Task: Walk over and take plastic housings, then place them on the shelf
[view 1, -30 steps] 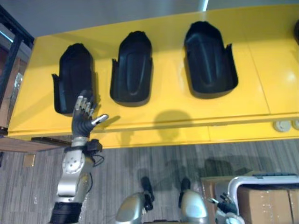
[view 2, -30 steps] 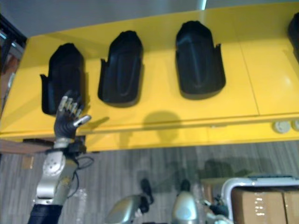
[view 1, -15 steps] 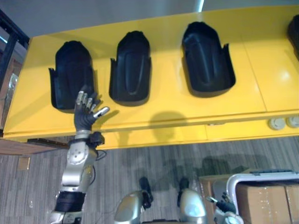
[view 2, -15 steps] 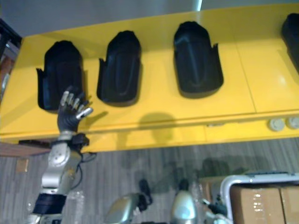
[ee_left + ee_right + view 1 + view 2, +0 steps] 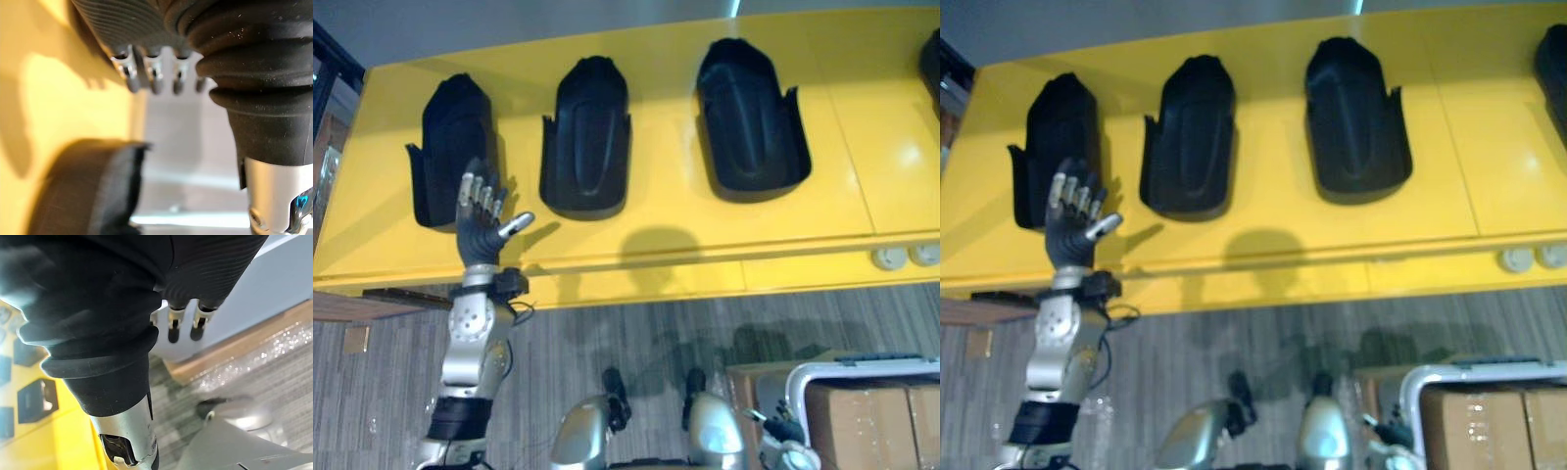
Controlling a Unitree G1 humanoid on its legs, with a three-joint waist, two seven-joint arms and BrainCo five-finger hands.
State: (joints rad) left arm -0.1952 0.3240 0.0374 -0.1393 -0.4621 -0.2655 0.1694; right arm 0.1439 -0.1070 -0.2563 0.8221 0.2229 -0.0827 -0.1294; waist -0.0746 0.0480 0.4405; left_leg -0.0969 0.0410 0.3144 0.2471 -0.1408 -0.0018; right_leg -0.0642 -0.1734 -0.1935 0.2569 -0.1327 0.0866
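Three black plastic housings lie in a row on the yellow table (image 5: pixel 705 225): a left one (image 5: pixel 455 147), a middle one (image 5: pixel 587 137) and a right one (image 5: pixel 749 117). A fourth housing (image 5: pixel 933 54) peeks in at the far right edge. My left hand (image 5: pixel 480 235) is raised over the table's front edge, open, its straight fingers (image 5: pixel 146 78) over the near end of the left housing (image 5: pixel 93 191) and holding nothing. My right hand (image 5: pixel 786 452) hangs low at the lower right, its fingers (image 5: pixel 183 325) relaxed and empty.
A white-framed cart with cardboard boxes (image 5: pixel 871 416) stands at the lower right beside my right hand. Two small white round parts (image 5: pixel 891 258) sit on the table's front edge at the right. A dark rack (image 5: pixel 328 69) stands past the table's left end.
The view has shifted slightly. My left hand has reached a little farther over the near end of the left housing, still open. The left housing has shifted a little; the other housings have not moved.
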